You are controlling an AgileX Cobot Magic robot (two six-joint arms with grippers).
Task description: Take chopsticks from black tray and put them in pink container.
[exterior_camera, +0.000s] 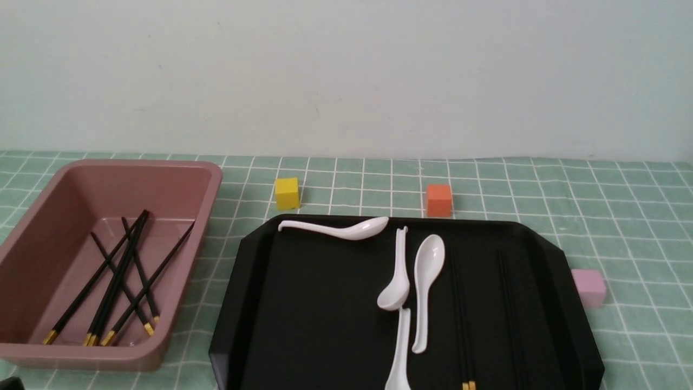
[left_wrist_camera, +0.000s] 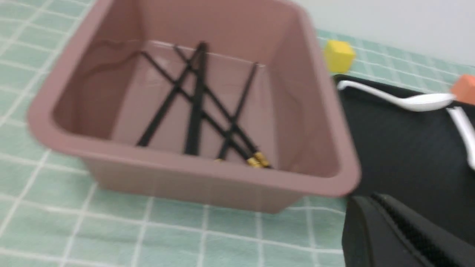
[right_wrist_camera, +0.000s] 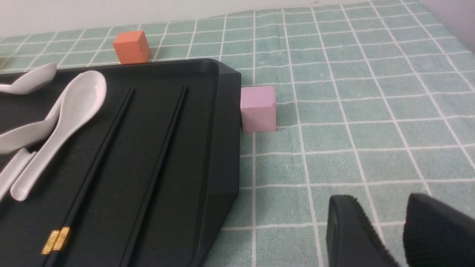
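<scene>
The pink container [exterior_camera: 178, 168] stands at the left with several chopsticks [exterior_camera: 116, 281] lying crossed inside, also seen in the left wrist view [left_wrist_camera: 196, 100]. The black tray [exterior_camera: 303, 303] holds more chopsticks [exterior_camera: 461, 319] in its right part; in the right wrist view these are a pair [right_wrist_camera: 100, 159] with gold ends and another [right_wrist_camera: 159, 159] beside it. My left gripper [left_wrist_camera: 374, 198] hovers at the container's near corner, by the tray's edge, fingers together and holding nothing. My right gripper [right_wrist_camera: 386, 202] is open over the cloth, right of the tray. Only a tip of my left gripper shows in the front view.
Several white spoons [exterior_camera: 346, 230] lie in the tray's middle and back. A yellow cube [exterior_camera: 287, 193] and an orange cube [exterior_camera: 439, 200] sit behind the tray. A pale pink cube [exterior_camera: 589, 287] touches its right edge. Green checked cloth covers the table, and a wall stands behind.
</scene>
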